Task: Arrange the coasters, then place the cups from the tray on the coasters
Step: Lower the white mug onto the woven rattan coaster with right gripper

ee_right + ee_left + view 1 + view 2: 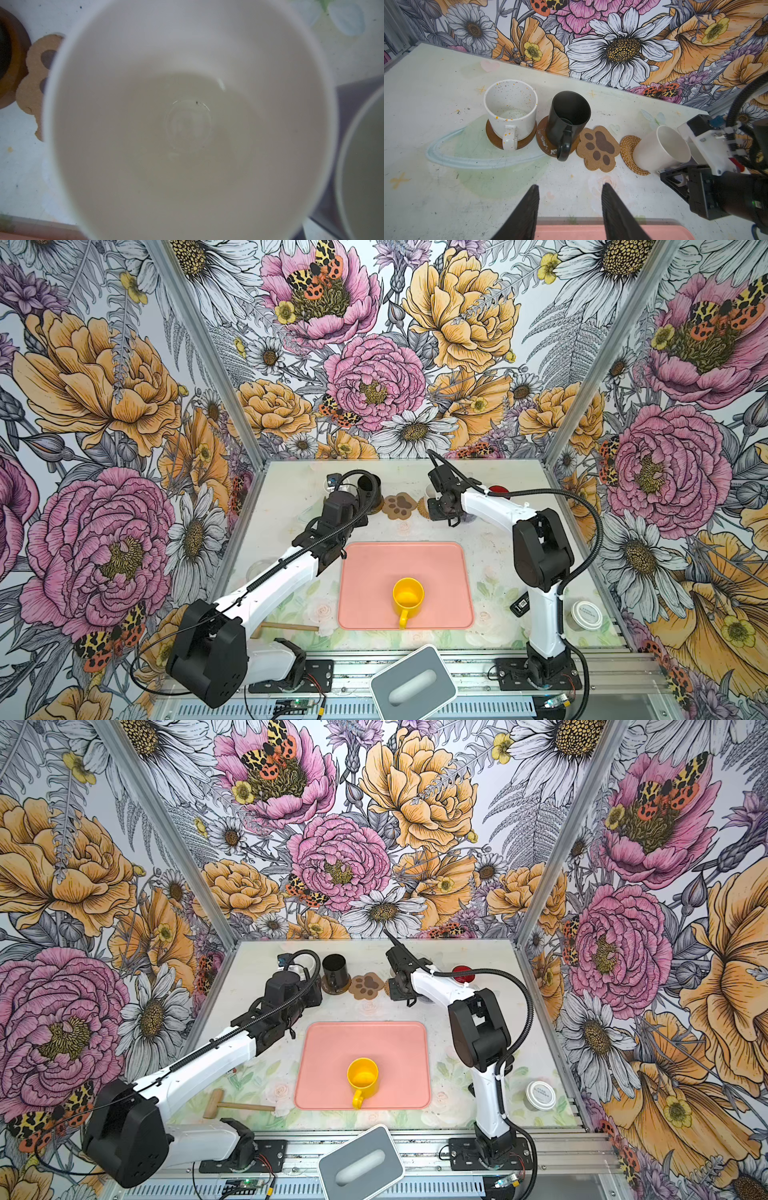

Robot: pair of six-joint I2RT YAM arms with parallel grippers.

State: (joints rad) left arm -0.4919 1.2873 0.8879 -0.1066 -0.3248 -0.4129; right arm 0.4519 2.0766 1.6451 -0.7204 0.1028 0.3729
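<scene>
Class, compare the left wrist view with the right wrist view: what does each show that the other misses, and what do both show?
Left wrist only: the speckled mug on a brown disc, the rattan coaster at the tilted plain cup's base, and the open left gripper. Right wrist only: the plain cup's inside bottom, seen straight down. Both: the plain cup, the paw coaster and the tray's edge.

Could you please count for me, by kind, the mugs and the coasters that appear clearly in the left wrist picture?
Mugs: 3 (white mug, black mug, cream mug)
Coasters: 4 (two brown discs, paw coaster, rattan coaster)
Total: 7
The edge of this view may hide more.
</scene>
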